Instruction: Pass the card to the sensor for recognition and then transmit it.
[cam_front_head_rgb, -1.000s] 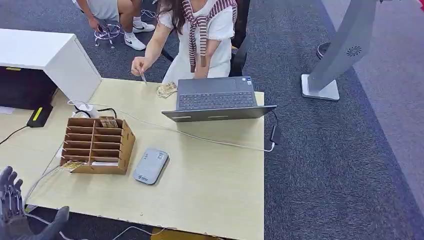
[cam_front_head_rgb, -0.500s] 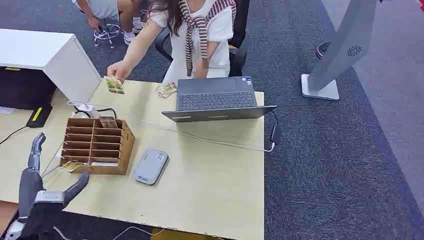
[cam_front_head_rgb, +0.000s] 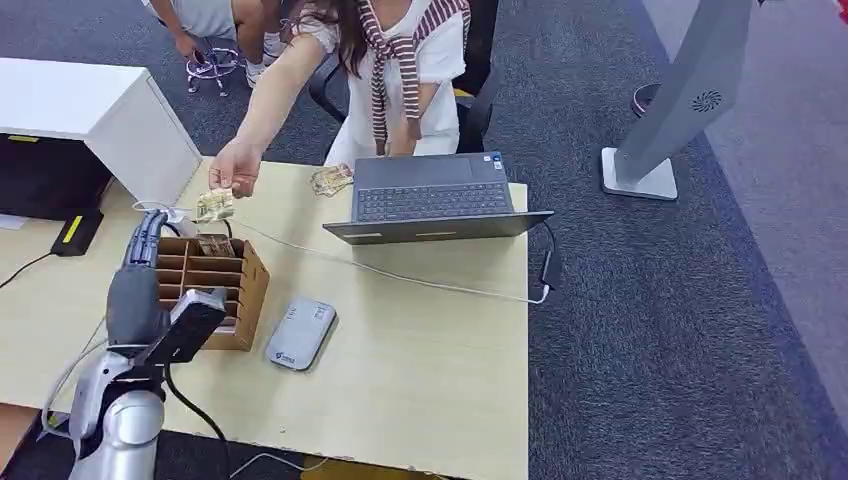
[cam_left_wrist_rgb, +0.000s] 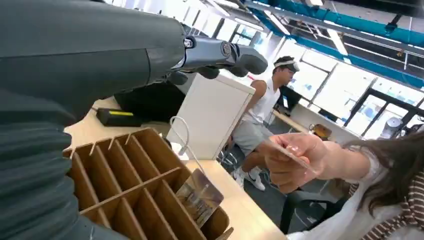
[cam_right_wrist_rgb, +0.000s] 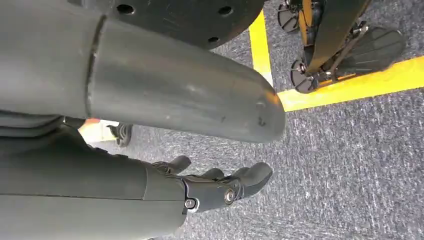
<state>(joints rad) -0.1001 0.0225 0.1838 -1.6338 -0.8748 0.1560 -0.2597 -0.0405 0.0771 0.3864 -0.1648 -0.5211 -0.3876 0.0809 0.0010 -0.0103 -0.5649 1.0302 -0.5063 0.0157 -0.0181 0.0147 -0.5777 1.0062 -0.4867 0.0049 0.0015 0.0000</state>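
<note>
A person across the table holds out a small card (cam_front_head_rgb: 214, 205) (cam_left_wrist_rgb: 289, 151), pinched in their hand (cam_front_head_rgb: 236, 166), over the far end of the cardboard organizer (cam_front_head_rgb: 205, 285). My left hand (cam_front_head_rgb: 143, 275) (cam_left_wrist_rgb: 100, 55) is raised above the organizer, fingers stretched toward the card and thumb apart, holding nothing; a gap separates it from the card. The grey card sensor (cam_front_head_rgb: 300, 332) lies flat on the table to the right of the organizer. My right hand (cam_right_wrist_rgb: 200, 187) hangs over the carpet, fingers loosely apart and empty.
The organizer (cam_left_wrist_rgb: 135, 190) holds another card (cam_left_wrist_rgb: 200, 197) in a far slot. An open laptop (cam_front_head_rgb: 435, 195) sits at the table's far side, its cable (cam_front_head_rgb: 400, 275) crossing the tabletop. More cards (cam_front_head_rgb: 332, 180) lie beside the laptop. A white cabinet (cam_front_head_rgb: 100, 115) stands far left.
My left arm has risen from the table's front edge to above the organizer. The person's hand has brought the card nearer and lower, toward my left hand.
</note>
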